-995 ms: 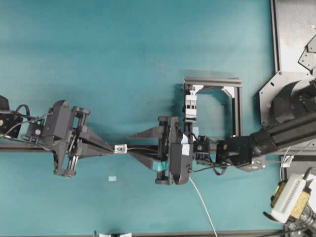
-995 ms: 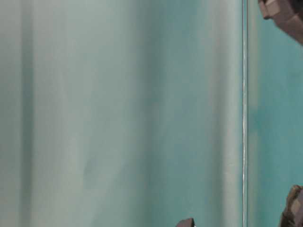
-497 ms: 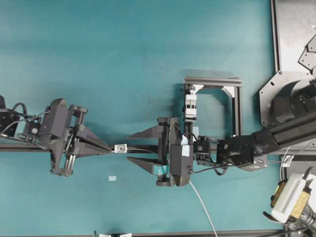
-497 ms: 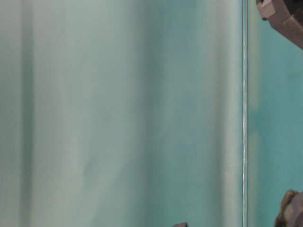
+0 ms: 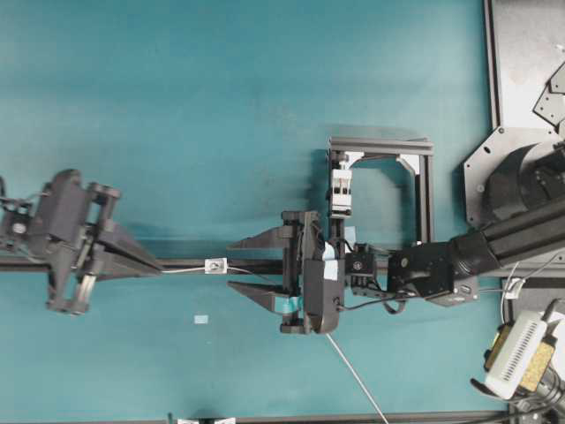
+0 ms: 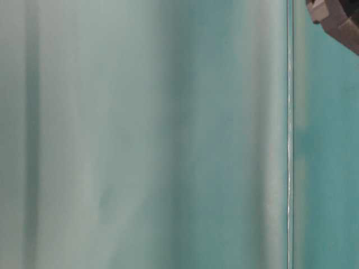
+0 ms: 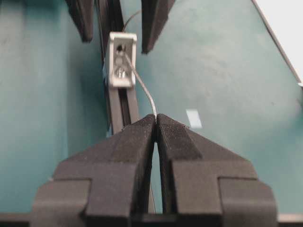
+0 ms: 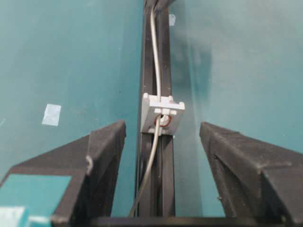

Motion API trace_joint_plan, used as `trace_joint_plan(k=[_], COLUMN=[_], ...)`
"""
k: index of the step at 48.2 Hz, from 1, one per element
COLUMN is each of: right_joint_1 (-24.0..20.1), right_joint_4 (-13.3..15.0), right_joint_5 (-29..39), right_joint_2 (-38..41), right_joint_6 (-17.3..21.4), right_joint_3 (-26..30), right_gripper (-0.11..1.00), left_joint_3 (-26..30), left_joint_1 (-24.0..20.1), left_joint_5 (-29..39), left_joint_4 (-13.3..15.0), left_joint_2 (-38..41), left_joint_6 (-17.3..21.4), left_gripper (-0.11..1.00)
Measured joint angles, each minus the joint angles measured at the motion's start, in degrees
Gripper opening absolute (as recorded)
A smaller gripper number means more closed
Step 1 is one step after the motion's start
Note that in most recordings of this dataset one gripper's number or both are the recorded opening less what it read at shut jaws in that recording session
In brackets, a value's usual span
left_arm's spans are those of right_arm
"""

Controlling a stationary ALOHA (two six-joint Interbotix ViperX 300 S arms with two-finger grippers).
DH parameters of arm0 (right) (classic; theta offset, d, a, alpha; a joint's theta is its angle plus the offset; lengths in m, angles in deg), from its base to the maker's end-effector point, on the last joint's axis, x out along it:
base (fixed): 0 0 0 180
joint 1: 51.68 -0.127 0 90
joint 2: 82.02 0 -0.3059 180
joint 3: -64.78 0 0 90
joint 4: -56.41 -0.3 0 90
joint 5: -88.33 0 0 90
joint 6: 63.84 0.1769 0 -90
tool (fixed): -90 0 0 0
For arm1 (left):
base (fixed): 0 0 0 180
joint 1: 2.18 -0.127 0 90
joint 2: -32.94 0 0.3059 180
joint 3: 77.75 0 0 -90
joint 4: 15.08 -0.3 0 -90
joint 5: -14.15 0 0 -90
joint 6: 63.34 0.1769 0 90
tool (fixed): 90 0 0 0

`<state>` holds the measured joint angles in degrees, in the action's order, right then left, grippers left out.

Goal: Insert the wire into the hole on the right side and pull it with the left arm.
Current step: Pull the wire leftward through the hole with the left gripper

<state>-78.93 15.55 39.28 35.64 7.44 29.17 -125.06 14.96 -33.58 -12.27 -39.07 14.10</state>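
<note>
Wire [image 5: 185,269], thin and pale grey, runs through the hole [image 8: 162,119] of a tiny silver-white square tab [image 5: 214,264] that sits on a long black rail [image 5: 256,263] lying left to right across the teal table [image 5: 221,106]. In the overhead view a short stretch of it spans the gap between the tab and the left gripper [image 5: 161,268], whose two pointed black fingers are pressed together on its end; the left wrist view shows the same pinch close up, the wire [image 7: 139,87] curving out of the tab's opening [image 7: 120,48] down to the meeting fingertips [image 7: 156,118]. The left gripper sits well to the left of the tab, near the left edge of the table.

On the other side of the tab the wire passes between the fingers of the right gripper [image 5: 238,264], continues under that arm, and reappears as a pale line [image 5: 353,375] slanting toward the near edge of the table. The right gripper, marked with teal tape, has its jaws spread wide, one finger on each side of the rail, touching neither the wire nor the tab. In the right wrist view the wire [image 8: 155,56] lies along the rail on both sides of the tab [image 8: 162,113], with the two fingers [image 8: 94,156] standing clear of it.

Just to the right of the right gripper stands a black frame [image 5: 424,190] with a white block [image 5: 341,188] mounted on its left post. A small pale patch of tape [image 5: 202,319] lies on the table near the tab. The table-level view is blurred teal and shows only a dark corner of an arm [image 6: 336,17].
</note>
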Motion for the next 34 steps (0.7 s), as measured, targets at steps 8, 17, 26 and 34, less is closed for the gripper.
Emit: trace_joint_plan(k=[8, 17, 26, 34], right_joint_1=[0.00, 0.00, 0.00, -0.09], right_joint_4=[0.00, 0.00, -0.09, 0.00], right_joint_5=[0.18, 0.44, 0.44, 0.70], right_joint_2=[0.00, 0.09, 0.00, 0.00], right_joint_6=[0.09, 0.09, 0.18, 0.09], right_joint_3=[0.00, 0.09, 0.09, 0.09], right_gripper=[0.83, 0.83, 0.83, 0.83], left_joint_3=[-3.78, -6.68, -8.79, -10.20], left_joint_1=[0.62, 1.49, 2.55, 2.99], left_joint_5=[0.97, 1.76, 2.11, 2.29], left_joint_4=[0.00, 0.00, 0.00, 0.00], left_joint_2=[-3.60, -6.86, -8.00, -8.53], left_joint_6=[-1.76, -2.64, -2.72, -2.72], left_gripper=[-0.10, -0.10, -0.10, -0.10])
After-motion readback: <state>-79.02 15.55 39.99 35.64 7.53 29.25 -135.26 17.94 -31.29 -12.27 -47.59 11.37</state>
